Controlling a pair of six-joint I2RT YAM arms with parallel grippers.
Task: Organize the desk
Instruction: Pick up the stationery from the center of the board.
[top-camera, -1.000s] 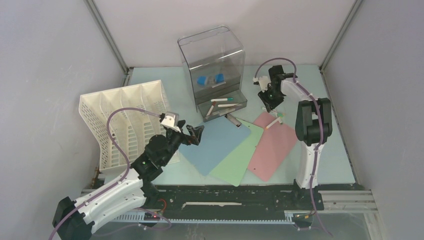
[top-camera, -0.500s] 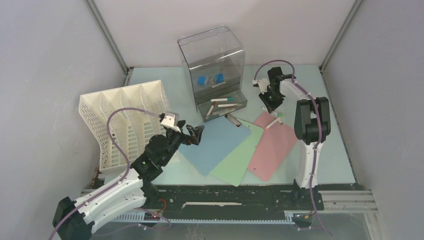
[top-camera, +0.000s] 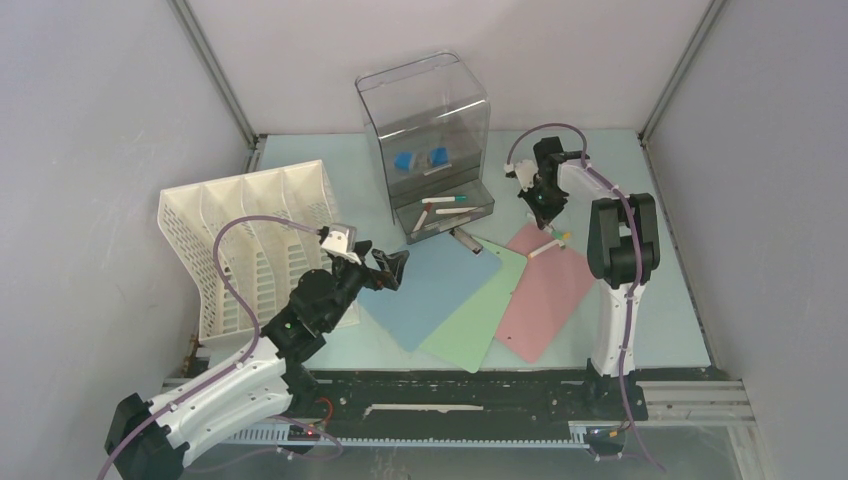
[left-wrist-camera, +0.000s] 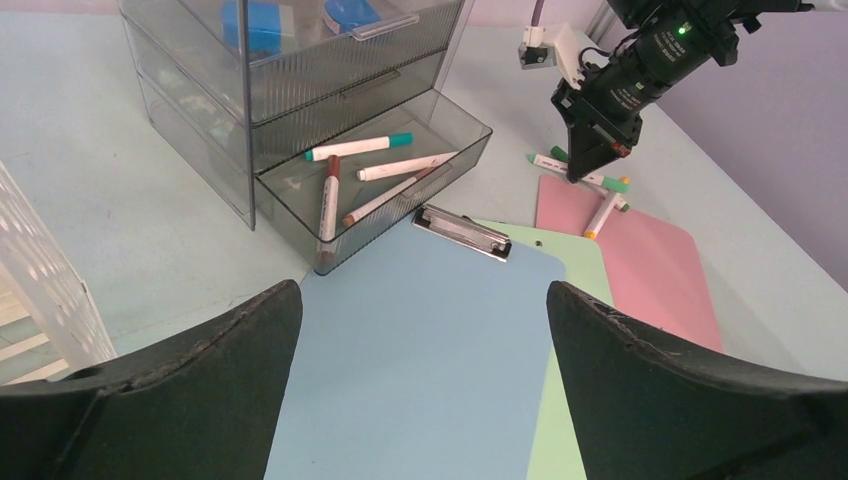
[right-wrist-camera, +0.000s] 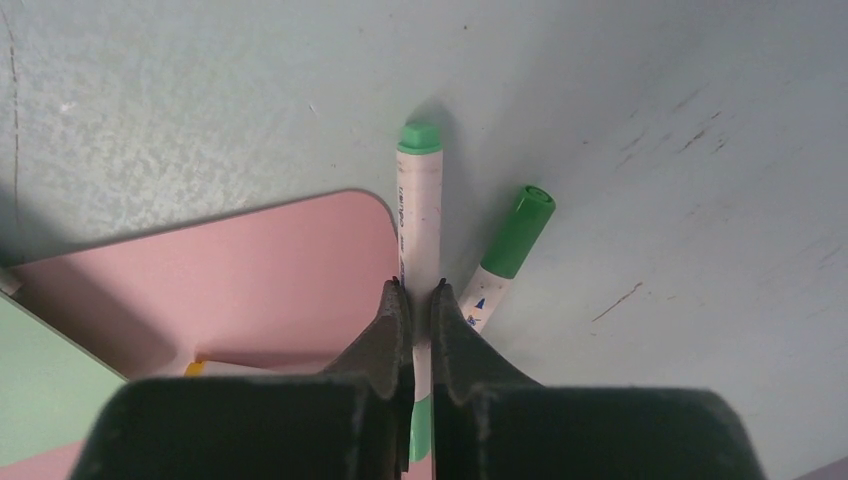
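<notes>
On the pale mint desk (top-camera: 665, 300), my right gripper (right-wrist-camera: 418, 290) is shut on a white marker with a light green cap (right-wrist-camera: 420, 200). The marker sits low at the corner of the pink clipboard (right-wrist-camera: 250, 280). A second marker with a dark green cap (right-wrist-camera: 512, 245) lies just to its right on the desk. In the top view the right gripper (top-camera: 541, 212) points down behind the pink clipboard (top-camera: 545, 290). My left gripper (left-wrist-camera: 422, 292) is wide open above the blue clipboard (left-wrist-camera: 420, 340), with nothing between its fingers.
A clear drawer box (top-camera: 425, 125) stands at the back, its bottom drawer (left-wrist-camera: 370, 185) pulled out with several markers inside. A white slotted file rack (top-camera: 250, 240) lies at the left. A green clipboard (top-camera: 480, 315) lies between the blue and pink ones. A yellow-tipped marker (top-camera: 545, 248) rests on the pink clipboard.
My right gripper's jaws have closed onto the light-green-capped marker, and the gripper has lowered slightly. The left arm has not moved.
</notes>
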